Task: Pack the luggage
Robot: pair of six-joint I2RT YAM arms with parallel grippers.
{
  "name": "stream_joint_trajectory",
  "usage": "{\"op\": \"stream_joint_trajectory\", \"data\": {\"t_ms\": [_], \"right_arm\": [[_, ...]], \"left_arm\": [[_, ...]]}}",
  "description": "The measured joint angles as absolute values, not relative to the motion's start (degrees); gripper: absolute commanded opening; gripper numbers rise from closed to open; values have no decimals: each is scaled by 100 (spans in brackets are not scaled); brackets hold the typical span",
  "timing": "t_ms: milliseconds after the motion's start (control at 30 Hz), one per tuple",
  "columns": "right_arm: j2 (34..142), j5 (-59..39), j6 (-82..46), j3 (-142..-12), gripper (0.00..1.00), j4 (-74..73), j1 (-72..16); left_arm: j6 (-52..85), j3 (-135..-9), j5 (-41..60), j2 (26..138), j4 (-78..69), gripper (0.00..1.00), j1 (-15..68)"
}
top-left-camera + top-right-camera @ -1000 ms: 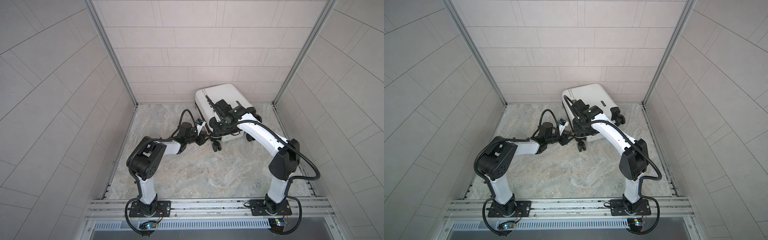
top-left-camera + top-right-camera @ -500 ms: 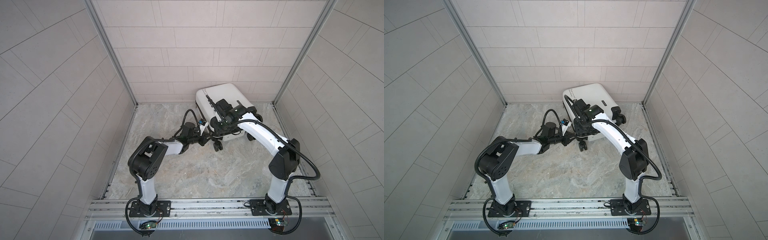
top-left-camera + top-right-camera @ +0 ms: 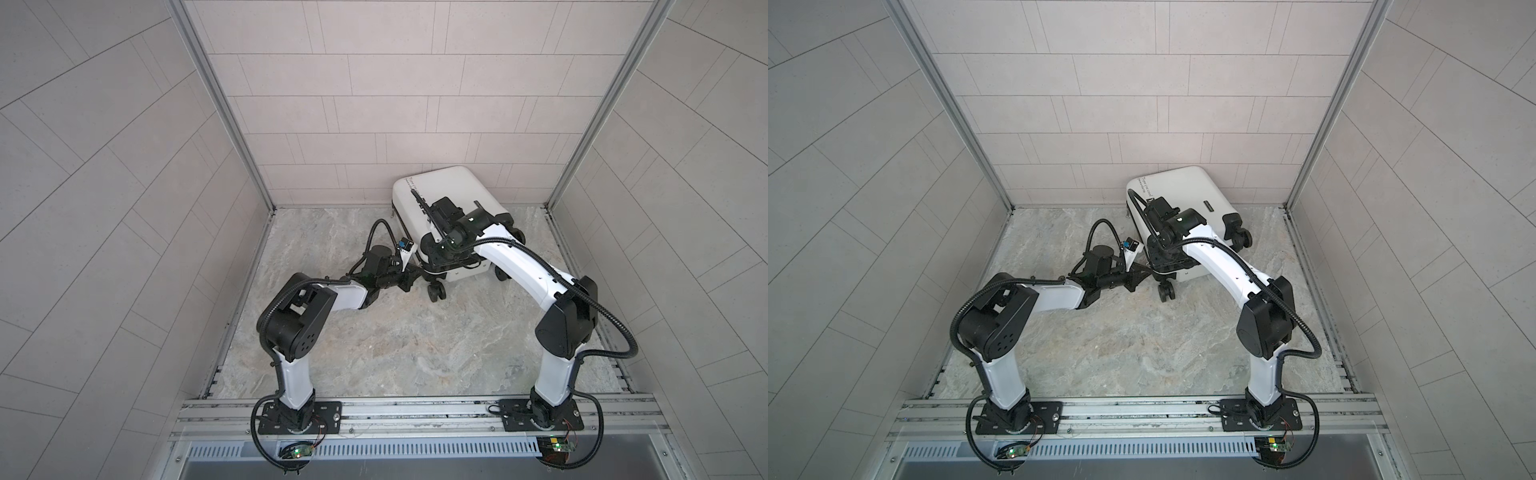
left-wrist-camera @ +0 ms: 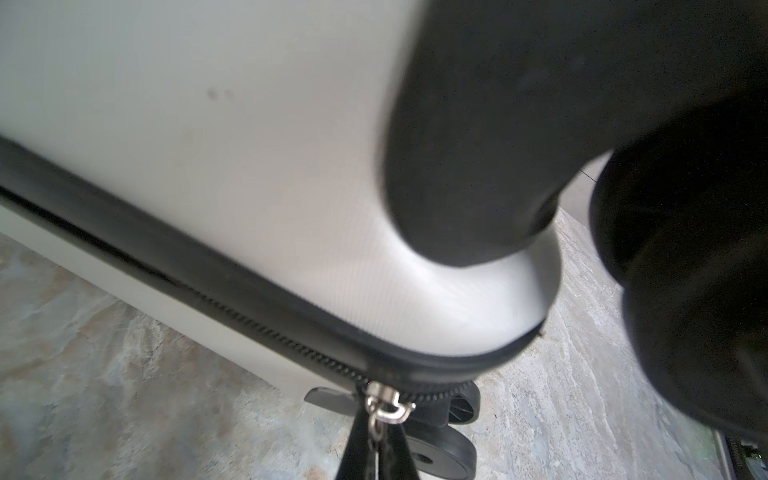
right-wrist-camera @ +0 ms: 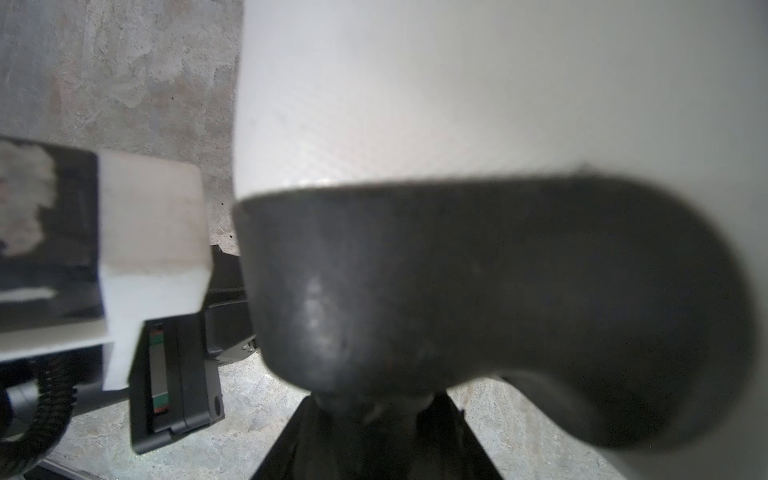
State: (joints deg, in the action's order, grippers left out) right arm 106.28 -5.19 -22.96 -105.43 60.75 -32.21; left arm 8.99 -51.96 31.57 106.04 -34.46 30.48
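The white luggage (image 3: 451,189) (image 3: 1179,187) lies closed on the stone floor against the back wall, black wheels toward me. My left gripper (image 3: 415,272) (image 3: 1144,274) (image 4: 380,451) is shut on the metal zipper pull (image 4: 384,405). That pull hangs from the black zipper band (image 4: 208,286) at the shell's rounded corner, just above a wheel (image 4: 440,453). My right gripper (image 3: 442,259) (image 3: 1163,266) (image 5: 374,440) reaches down over the same corner. Its fingers are closed on the black wheel mount (image 5: 457,291) (image 4: 478,145) against the white shell (image 5: 457,83).
Tiled walls enclose the floor on three sides, and the suitcase sits close to the back one. A second wheel (image 3: 515,243) (image 3: 1239,239) sticks out on the right side. The left arm's wrist camera block (image 5: 149,249) is right beside the right gripper. Bare stone floor (image 3: 395,340) lies in front.
The left gripper has shut on the zipper pull after sliding slightly right toward the suitcase corner. The right arm has hardly moved, and the suitcase has shifted slightly right.
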Motion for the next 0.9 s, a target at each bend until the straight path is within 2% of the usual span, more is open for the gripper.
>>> {"op": "stream_joint_trajectory", "data": {"t_ms": [300,567,900], "right_arm": [[10628,-530,-2307,-10543,9,6066,-3225],[10628,-617,-2340,-10543,0,6064,-3199],[10704,-812,-2438,-10696,0,6160,-3179]], "left_arm": [[919,-5096,3041,10479,-3461,0,3079],[899,-5094,2969,10200,-2932,0,3107],[886,-5019,2827,9889,-2536,0,3218]]}}
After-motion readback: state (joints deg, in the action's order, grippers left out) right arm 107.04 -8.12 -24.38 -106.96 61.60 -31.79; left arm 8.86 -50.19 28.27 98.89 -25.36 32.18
